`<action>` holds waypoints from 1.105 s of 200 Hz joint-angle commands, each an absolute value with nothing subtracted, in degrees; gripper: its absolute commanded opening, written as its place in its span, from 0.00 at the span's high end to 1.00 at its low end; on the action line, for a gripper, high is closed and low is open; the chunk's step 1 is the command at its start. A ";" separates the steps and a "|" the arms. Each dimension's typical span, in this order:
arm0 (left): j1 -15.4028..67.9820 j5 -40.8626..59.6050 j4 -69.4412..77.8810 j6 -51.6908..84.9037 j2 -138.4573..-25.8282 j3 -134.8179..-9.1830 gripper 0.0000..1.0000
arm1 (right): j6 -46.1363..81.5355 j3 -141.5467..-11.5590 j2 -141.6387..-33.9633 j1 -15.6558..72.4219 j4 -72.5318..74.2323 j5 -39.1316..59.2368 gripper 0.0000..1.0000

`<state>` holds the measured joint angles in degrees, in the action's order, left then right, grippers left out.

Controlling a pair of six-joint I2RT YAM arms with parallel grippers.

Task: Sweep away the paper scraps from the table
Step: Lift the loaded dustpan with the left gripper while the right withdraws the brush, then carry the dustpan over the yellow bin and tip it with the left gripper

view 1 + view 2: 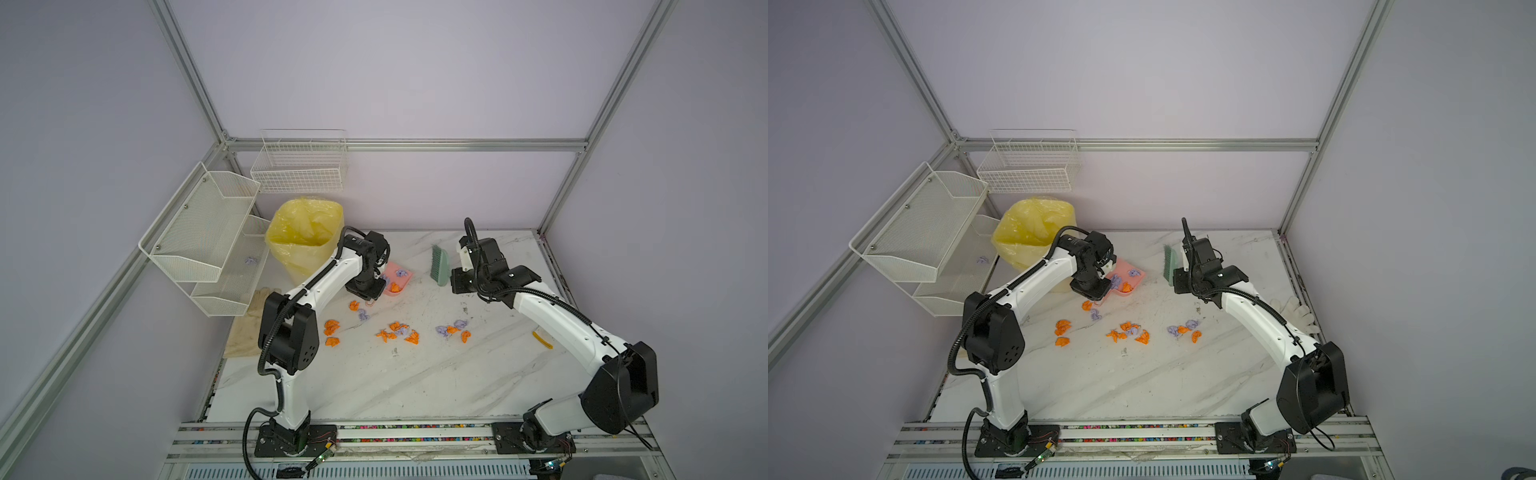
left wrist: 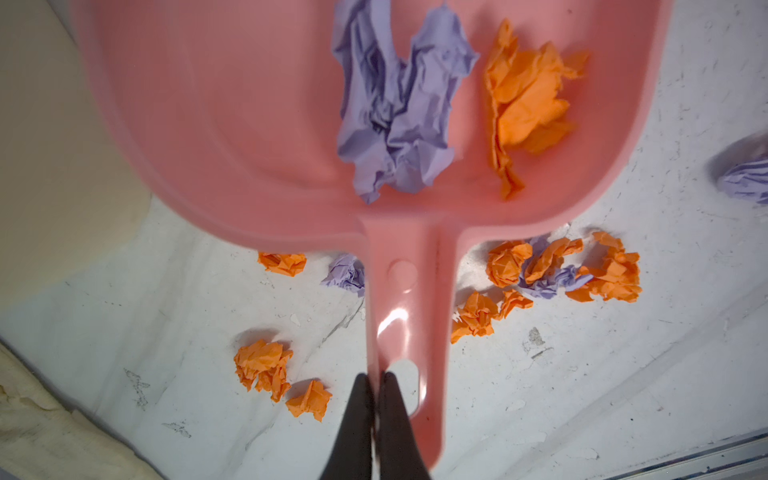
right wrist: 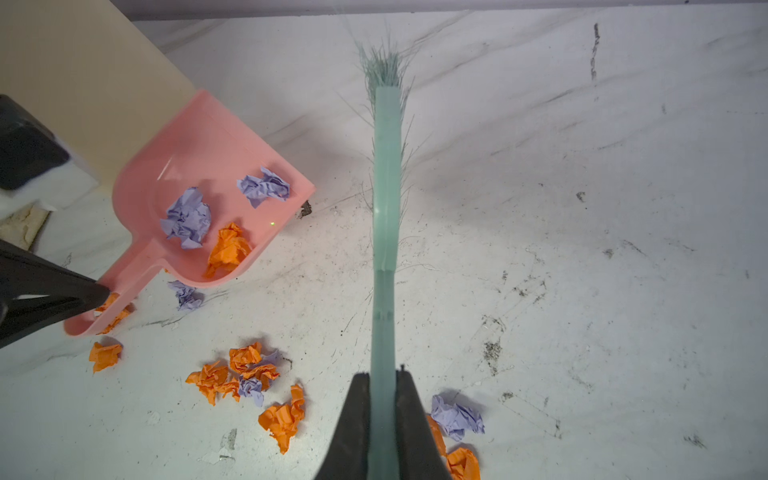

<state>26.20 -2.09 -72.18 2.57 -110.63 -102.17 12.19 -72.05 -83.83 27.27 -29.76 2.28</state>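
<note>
Right wrist view: seeing paper scraps (image 3: pixel 245 361) lying loose on desk (image 3: pixel 582 249) in small orange and lilac clusters between the arms; counting three more inside pink dustpan (image 3: pixel 199 166). Judging them very light, soft, crumpled: likely rolling or scattering under a fast stroke, crushing harmlessly, sliding easily over smooth marble. Not worth pinching one by one; reckoning on taking them with bristles, low and slow, herding toward pan mouth. Clamping left claw (image 2: pixel 376 376) narrow on edge of dustpan handle, beside its hanging hole. Gripping green brush (image 3: pixel 386 187) by its handle with right claw (image 3: pixel 381 374), closed tight, bristles pointing away from claw; not managing to tell whether bristles are touching desk. Finding most loose scraps on handle side of pan, not at its mouth, so probably needing pan repositioned first. Noting yellow-bagged bin (image 1: pixel 305 232) standing just beyond dustpan in a top view.
</note>
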 commanded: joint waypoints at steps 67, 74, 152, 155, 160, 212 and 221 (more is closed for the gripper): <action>25.23 -0.09 -70.80 4.72 -106.50 -115.65 1.00 | 13.13 -68.64 -81.40 26.60 -29.18 2.11 1.00; 25.13 0.19 -70.70 4.76 -106.52 -116.28 1.00 | 13.10 -68.51 -81.44 26.57 -29.18 2.16 1.00; 20.64 1.97 -71.84 7.45 -107.18 -126.41 1.00 | 12.95 -67.83 -81.36 26.37 -29.30 2.37 1.00; 20.40 1.86 -72.03 7.55 -107.26 -127.18 1.00 | 12.80 -67.85 -81.39 26.44 -29.27 2.44 1.00; 20.07 1.76 -72.75 7.72 -107.46 -128.49 1.00 | 12.83 -67.72 -81.44 26.41 -29.27 2.47 1.00; 18.81 -2.84 -79.62 7.74 -109.10 -140.27 1.00 | 12.09 -67.31 -81.97 26.30 -28.92 2.82 1.00; 18.57 -3.93 -80.41 7.65 -108.99 -141.14 1.00 | 11.97 -67.29 -82.08 26.28 -28.83 2.88 1.00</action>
